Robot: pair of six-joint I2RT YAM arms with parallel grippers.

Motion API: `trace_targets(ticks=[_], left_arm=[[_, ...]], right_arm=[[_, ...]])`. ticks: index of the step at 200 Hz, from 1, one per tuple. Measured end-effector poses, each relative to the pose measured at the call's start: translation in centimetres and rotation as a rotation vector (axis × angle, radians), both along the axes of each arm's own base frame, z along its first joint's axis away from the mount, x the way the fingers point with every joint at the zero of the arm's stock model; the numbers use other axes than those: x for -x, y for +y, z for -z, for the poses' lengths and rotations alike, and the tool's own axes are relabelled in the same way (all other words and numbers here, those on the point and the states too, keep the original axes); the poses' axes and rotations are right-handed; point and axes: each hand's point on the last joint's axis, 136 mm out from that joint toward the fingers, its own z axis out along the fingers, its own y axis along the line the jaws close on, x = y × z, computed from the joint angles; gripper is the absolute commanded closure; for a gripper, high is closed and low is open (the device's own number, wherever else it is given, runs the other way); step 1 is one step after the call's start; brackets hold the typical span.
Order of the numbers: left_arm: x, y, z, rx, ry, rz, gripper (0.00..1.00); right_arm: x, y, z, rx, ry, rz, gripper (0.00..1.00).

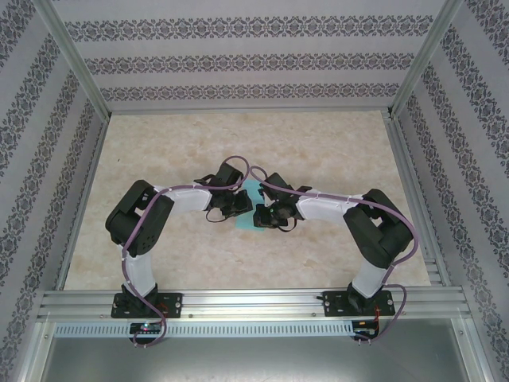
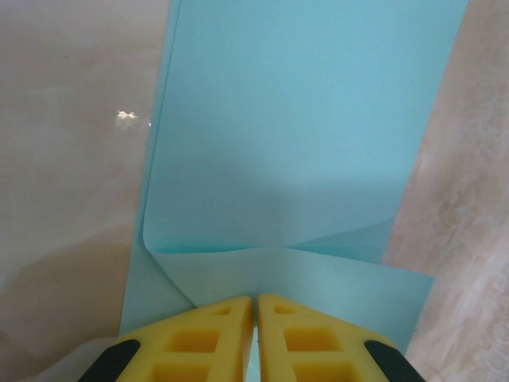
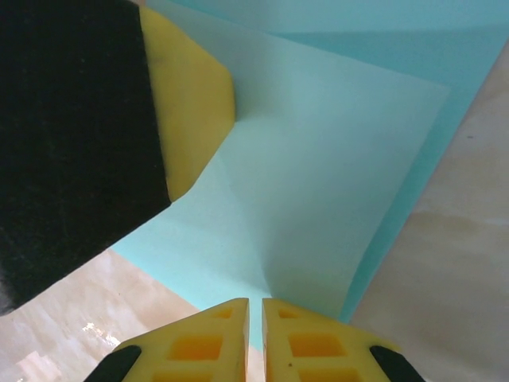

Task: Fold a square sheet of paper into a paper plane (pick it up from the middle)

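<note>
Right now both arms meet over the middle of the tabletop [image 1: 318, 151], where the square sheet of paper [image 2: 294, 135] lies, turquoise and partly folded. The left end effector [image 2: 254, 306] is pinched narrow on a folded flap at its edge, and the right end effector [image 3: 255, 306] nips the sheet the same way.

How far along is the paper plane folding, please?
Early. Done: the turquoise sheet has a flap folded over. In hand: the left gripper and right gripper both pinch it. Left: no pointed dart shape yet.
</note>
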Motion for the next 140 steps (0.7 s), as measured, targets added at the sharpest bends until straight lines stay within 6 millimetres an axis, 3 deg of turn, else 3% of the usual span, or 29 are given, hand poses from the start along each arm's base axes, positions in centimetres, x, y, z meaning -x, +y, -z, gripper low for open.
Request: trace_targets(ticks=[140], left_arm=[[-0.02,0.04,0.03,-0.002,-0.001,-0.002,0.86]], right_arm=[[0.17,-0.61,0.42,0.034,0.003,-0.001,0.89]])
